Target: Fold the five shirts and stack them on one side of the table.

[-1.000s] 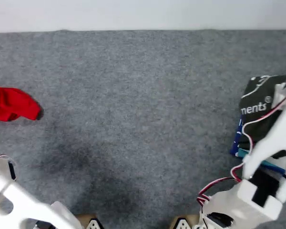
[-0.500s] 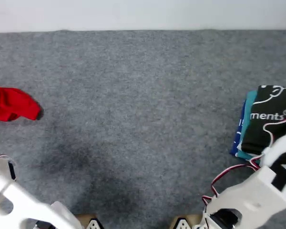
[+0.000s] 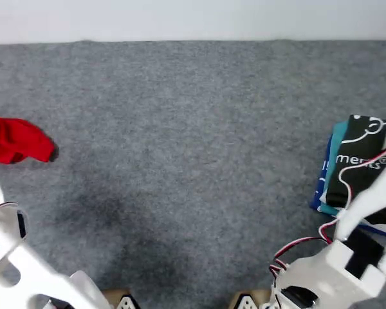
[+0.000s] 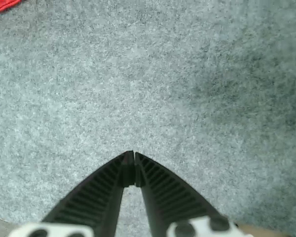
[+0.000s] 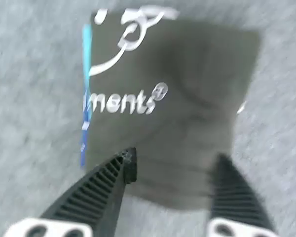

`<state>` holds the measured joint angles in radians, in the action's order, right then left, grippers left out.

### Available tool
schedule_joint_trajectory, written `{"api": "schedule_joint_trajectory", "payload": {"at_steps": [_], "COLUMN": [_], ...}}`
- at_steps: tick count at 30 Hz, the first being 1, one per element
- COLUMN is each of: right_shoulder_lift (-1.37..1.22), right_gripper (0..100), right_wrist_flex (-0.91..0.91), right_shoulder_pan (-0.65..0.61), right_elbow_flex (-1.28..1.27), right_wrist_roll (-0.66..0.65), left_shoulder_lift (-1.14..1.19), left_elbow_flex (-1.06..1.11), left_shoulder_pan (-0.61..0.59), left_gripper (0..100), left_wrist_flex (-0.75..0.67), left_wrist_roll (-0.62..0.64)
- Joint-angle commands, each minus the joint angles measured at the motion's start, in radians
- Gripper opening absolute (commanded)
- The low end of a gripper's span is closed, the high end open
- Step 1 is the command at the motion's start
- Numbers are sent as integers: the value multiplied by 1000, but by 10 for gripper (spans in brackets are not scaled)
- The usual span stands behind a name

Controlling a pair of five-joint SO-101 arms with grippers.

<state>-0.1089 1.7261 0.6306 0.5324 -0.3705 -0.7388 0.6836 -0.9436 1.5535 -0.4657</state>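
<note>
Stacking step looks about done: right gripper (image 5: 176, 158), fingers apart and empty, hovers over the dark shirt (image 5: 172, 94) topping the folded stack (image 3: 350, 174) at the right edge of the grey worktop (image 3: 193, 116), with teal and blue layers peeking out beneath. Left gripper (image 4: 134, 157) has its fingers together, holding nothing, over bare felt. The red shirt (image 3: 16, 140) lies crumpled at the far left edge, well apart from the stack. Next probably calls for fetching it, spreading it flat mid-worktop and folding; nothing blocks the way, though arm wires (image 3: 347, 190) drape across the stack.
</note>
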Motion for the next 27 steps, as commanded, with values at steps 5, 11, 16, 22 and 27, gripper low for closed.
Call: {"api": "schedule_joint_trajectory", "payload": {"at_steps": [5, 11, 16, 22, 27], "right_shoulder_lift": [-50, -209, -219, 45, 255], "right_gripper": [17, 9, 9, 9, 9], "right_wrist_flex": [47, -42, 62, 68, 68], "right_shoulder_pan": [134, 255, 185, 54, -48], "right_elbow_flex": [-55, -193, -135, -98, -158], "right_wrist_roll": [9, -72, -77, -77, -77], "left_shoulder_lift": [-17, -17, -18, -18, -9], "left_elbow_flex": [-39, -36, -48, -177, -271], "left_shoulder_pan": [3, 8, 8, 9, 9], "left_gripper": [6, 6, 6, 7, 10], "left_wrist_flex": [17, 43, 49, 49, 9], "left_wrist_roll": [-3, -5, -6, -6, -9]}}
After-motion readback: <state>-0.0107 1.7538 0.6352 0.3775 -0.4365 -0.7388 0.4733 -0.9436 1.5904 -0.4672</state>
